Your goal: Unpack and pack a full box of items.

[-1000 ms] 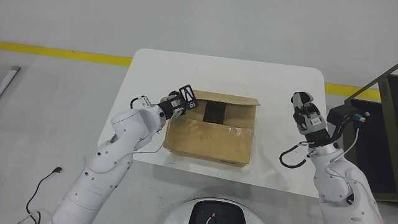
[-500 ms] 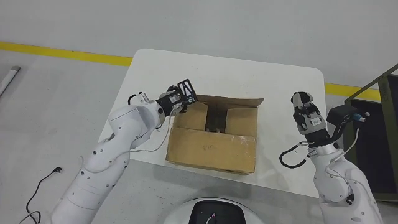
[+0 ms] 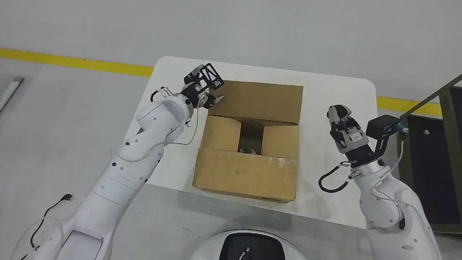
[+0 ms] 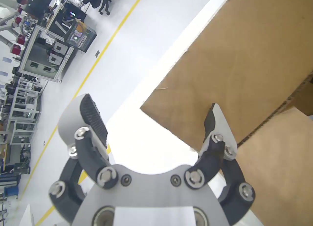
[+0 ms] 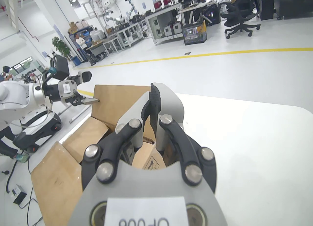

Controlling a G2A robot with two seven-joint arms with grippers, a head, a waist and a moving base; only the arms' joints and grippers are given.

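Note:
A cardboard box (image 3: 245,173) stands mid-table with its lid flaps spread. Its far flap (image 3: 256,101) is raised and leans away; two short inner flaps (image 3: 222,133) lie half folded over a dark gap with items (image 3: 250,143) I cannot make out. My left gripper (image 3: 209,88) is open at the far flap's left corner (image 4: 156,104), which sits between its fingers, one fingertip (image 4: 211,117) against the cardboard. My right gripper (image 3: 339,118) hangs shut and holding nothing just right of the box, and its wrist view looks over the box (image 5: 56,183) toward the left gripper (image 5: 89,88).
The white table (image 3: 325,94) has bare room behind the box and along its right side. A dark frame cart (image 3: 433,144) stands beyond the table's right edge. Yellow floor tape (image 3: 72,61) runs behind the table.
The far flap has swung from nearly upright behind the open box to leaning back, with the left gripper moving away along it. The right gripper has shifted slightly toward the box.

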